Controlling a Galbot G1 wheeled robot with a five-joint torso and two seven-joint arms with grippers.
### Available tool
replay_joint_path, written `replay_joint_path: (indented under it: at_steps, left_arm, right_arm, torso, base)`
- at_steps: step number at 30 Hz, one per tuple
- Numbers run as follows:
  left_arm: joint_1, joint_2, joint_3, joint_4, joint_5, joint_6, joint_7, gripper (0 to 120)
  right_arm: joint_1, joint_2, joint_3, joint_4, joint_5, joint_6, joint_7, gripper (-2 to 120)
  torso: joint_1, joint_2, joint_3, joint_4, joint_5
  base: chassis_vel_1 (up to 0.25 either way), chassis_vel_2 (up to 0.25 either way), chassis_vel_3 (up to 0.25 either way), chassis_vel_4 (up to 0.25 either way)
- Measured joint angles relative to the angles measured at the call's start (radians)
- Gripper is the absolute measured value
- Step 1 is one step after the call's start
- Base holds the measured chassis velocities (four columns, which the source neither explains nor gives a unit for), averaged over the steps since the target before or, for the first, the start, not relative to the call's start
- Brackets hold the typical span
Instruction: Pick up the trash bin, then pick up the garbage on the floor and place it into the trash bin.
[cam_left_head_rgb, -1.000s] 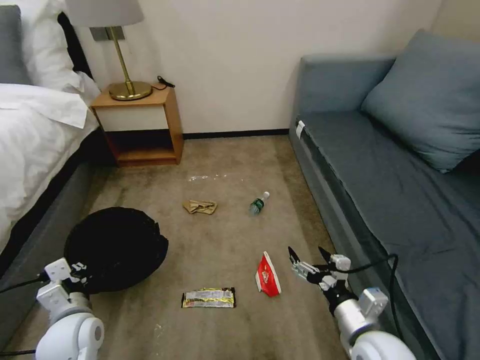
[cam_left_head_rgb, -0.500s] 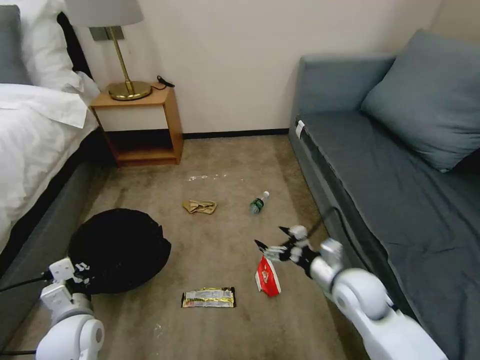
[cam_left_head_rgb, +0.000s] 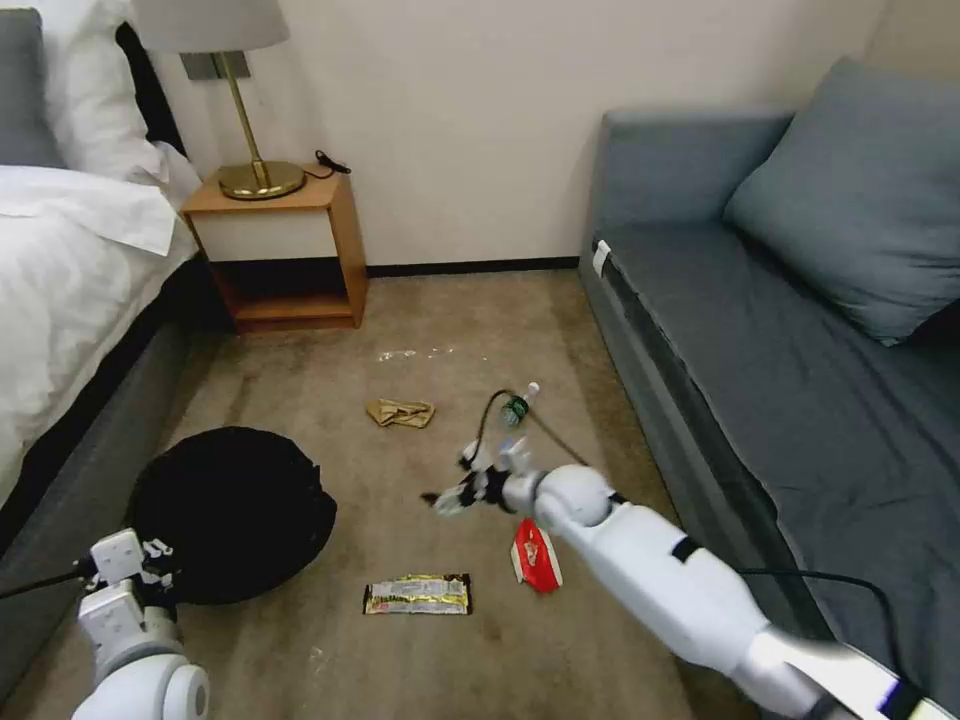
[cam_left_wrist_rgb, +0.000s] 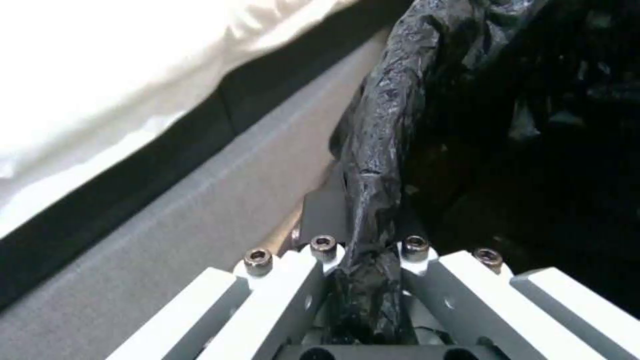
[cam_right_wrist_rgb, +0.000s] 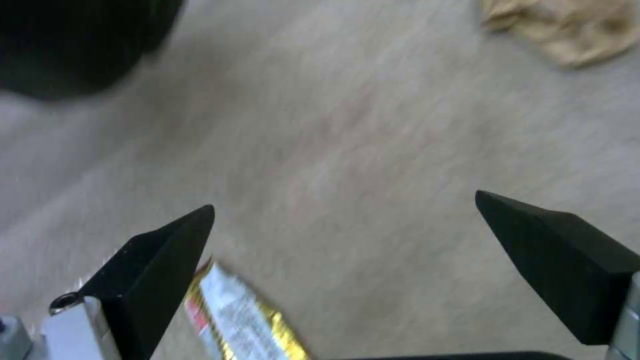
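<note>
Reaching out over the carpet (cam_left_head_rgb: 420, 330), the right pincer (cam_left_head_rgb: 450, 497) hangs with its two dark fingers (cam_right_wrist_rgb: 167, 260) spread wide and nothing between them. The left pincer (cam_left_wrist_rgb: 363, 270) sits low beside the bed (cam_left_head_rgb: 70, 260), clamped on the bag-covered rim of the trash bin (cam_left_head_rgb: 235, 510), a fold of black plastic pinched between its jaws.

Four pieces of garbage lie on the floor. The gold-and-dark wrapper (cam_left_head_rgb: 417, 596) lies nearer the robot than the right pincer and slightly towards the bin, its long axis running side to side across the head view. In the right wrist view one end of it (cam_right_wrist_rgb: 233, 315) shows just beside one spread finger. The red-and-white packet (cam_left_head_rgb: 535, 555) lies close by on the sofa side, partly under the right forearm. The crumpled tan paper (cam_left_head_rgb: 400, 412) and the small bottle (cam_left_head_rgb: 517, 406) lie farther out towards the nightstand (cam_left_head_rgb: 280, 240).

My reading is that the wrapper and the packet are the closest candidates, and the right arm is the only free one. For the wrapper, the fingers would need to straddle its short width, so the wrist has to line up across that side-to-side axis. Which piece is intended I cannot tell.
</note>
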Motion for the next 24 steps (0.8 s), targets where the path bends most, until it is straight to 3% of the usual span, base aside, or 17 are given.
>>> replay_joint_path:
  at_steps: [13, 24]
  left_arm:
    - [0.024, -0.068, 0.018, -0.037, 0.062, -0.043, 0.009, 3]
    - [0.048, -0.093, 0.019, -0.049, 0.065, -0.053, 0.009, 3]
  right_arm:
    - [-0.072, 0.069, -0.009, -0.211, -0.185, 0.05, -0.026, 100]
    - [-0.146, 0.075, -0.008, -0.182, -0.213, 0.05, -0.023, 100]
  torso:
    - [0.0, 0.0, 0.0, -0.0003, 0.0001]
    - [0.0, 0.0, 0.0, -0.0003, 0.0001]
  base:
    - [0.0, 0.0, 0.0, 0.0]
    - [0.0, 0.0, 0.0, 0.0]
